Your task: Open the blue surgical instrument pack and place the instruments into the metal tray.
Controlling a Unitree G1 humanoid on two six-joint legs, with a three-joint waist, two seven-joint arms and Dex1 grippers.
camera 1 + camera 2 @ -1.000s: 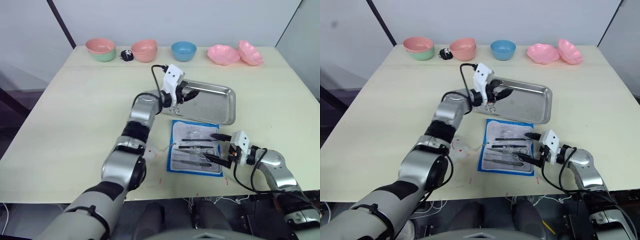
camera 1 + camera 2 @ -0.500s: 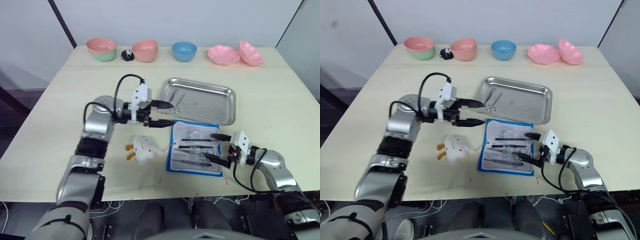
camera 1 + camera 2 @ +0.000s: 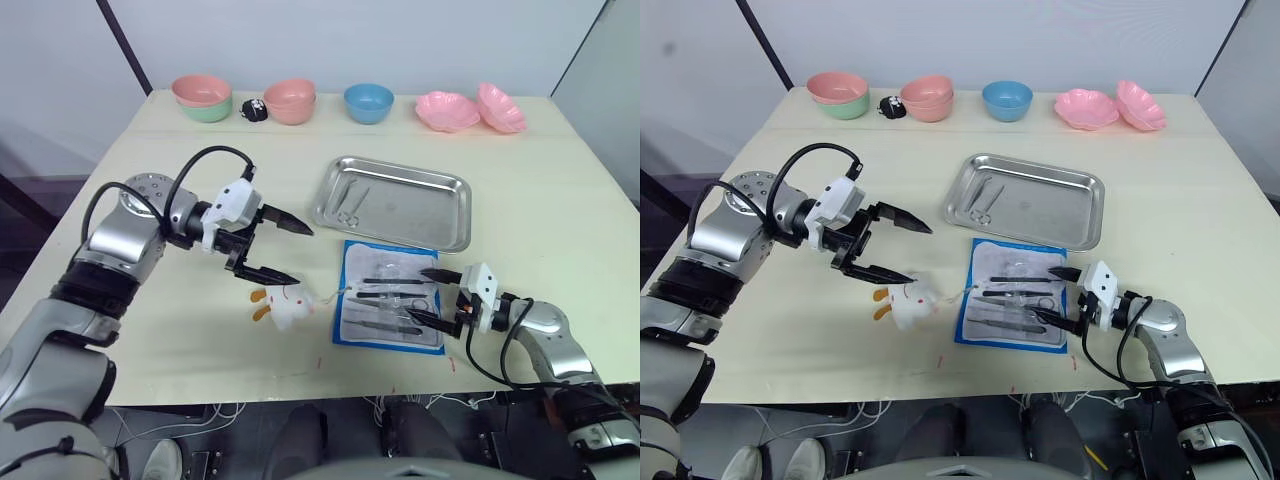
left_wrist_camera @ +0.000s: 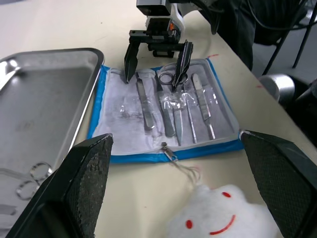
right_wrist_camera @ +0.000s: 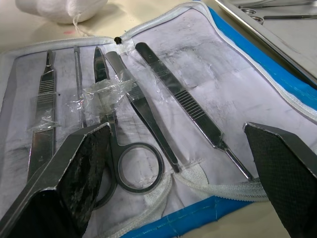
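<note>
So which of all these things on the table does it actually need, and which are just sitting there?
Needed for the job:
- blue surgical instrument pack, lying open
- instruments in its pockets, plus a ring-handled one and another already in the tray
- metal tray

Just lying about:
- white plush toy
- coloured bowls along the far edge
- small black object among them

The blue surgical instrument pack (image 3: 1012,294) lies open beside the metal tray (image 3: 1080,200), which holds two instruments.
</note>
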